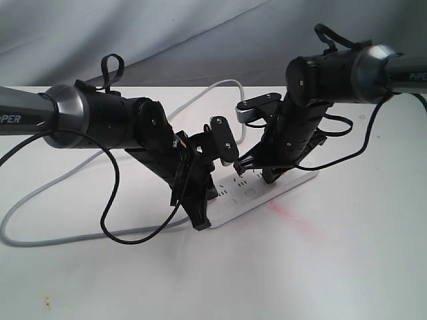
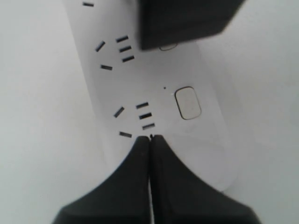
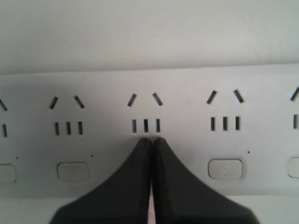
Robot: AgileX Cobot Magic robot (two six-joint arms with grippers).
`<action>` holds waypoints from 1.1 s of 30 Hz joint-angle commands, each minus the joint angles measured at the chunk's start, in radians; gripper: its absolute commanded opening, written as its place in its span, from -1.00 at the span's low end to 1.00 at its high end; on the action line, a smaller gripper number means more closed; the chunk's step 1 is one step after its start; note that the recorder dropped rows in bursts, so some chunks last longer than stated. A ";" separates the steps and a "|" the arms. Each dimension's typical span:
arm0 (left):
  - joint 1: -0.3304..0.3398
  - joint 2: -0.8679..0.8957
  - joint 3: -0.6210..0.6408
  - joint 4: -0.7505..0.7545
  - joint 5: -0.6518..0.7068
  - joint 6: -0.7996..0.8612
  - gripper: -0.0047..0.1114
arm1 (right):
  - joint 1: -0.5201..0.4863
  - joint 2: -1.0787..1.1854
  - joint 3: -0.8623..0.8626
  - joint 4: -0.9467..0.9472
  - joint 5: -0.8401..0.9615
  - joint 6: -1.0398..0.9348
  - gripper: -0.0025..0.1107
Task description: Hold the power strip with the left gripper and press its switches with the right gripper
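The white power strip lies slantwise on the white table, its socket slots and buttons facing up. My left gripper is shut, and its tips rest on the strip's face by the last socket group, beside a button. My right gripper is also shut. Its tips sit on the strip just below the middle socket group, between two visible buttons; the button under them is hidden. The right gripper's dark body shows in the left wrist view.
The strip's light-grey cord loops over the table at the left and behind the arms. Black cables hang from the left arm. A faint red mark lies on the table in front of the strip.
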 commanded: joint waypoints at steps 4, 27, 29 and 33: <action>-0.008 0.031 0.015 0.015 0.060 -0.008 -0.92 | 0.002 0.042 0.016 -0.015 0.035 0.016 -0.96; -0.008 0.031 0.015 0.015 0.058 -0.008 -0.92 | 0.002 0.042 0.120 -0.058 0.013 0.065 -0.96; -0.008 0.031 0.015 0.015 0.058 -0.008 -0.92 | 0.002 0.042 0.123 -0.058 0.001 0.065 -0.96; -0.008 0.031 0.015 0.015 0.058 -0.008 -0.92 | 0.002 0.042 0.123 -0.058 0.000 0.065 -0.96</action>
